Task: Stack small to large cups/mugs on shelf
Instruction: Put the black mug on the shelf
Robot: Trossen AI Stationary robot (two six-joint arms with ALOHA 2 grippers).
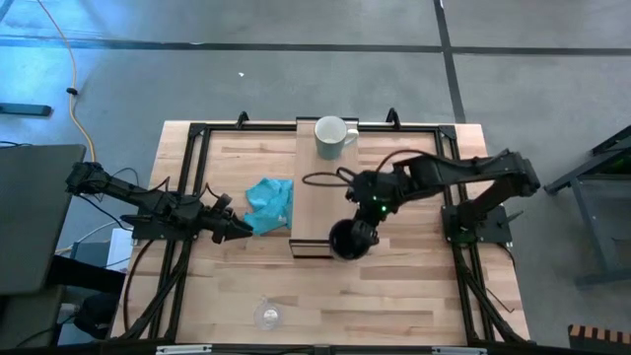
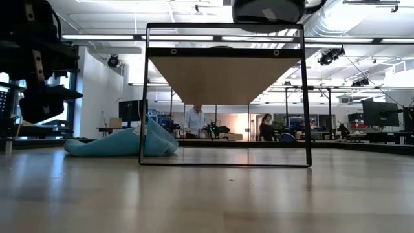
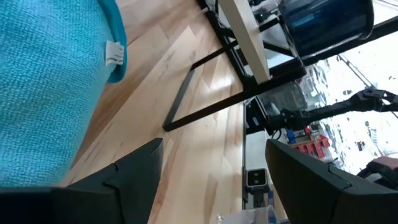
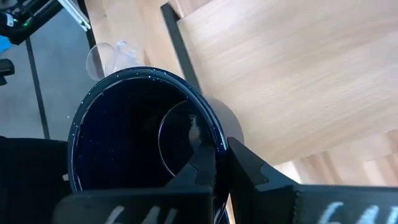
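The light wooden shelf (image 1: 320,192) stands mid-table on a black frame. A white mug (image 1: 332,136) sits upright on its far end. Over the shelf's near right corner hangs the black mug (image 1: 345,240), with my right gripper (image 4: 221,152) shut on it; the low view shows this mug (image 2: 268,11) above the shelf's top. The clear glass cup (image 1: 268,316) stands on the table near the front edge. My left gripper (image 1: 240,229) is open beside the teal cloth, left of the shelf, touching nothing. My right gripper pinches the black mug's wall at the rim (image 4: 217,138), one finger (image 4: 198,167) inside the mug and one outside. The fingers come slanting down from the table's right side. The mug hangs clear of the shelf with its opening up.
A teal cloth (image 1: 271,202) lies on the table against the shelf's left side. Black frame rails (image 1: 182,168) run along the table's edges. Bare tabletop lies between the shelf and the front edge. People stand in the room far behind the table (image 2: 194,121).
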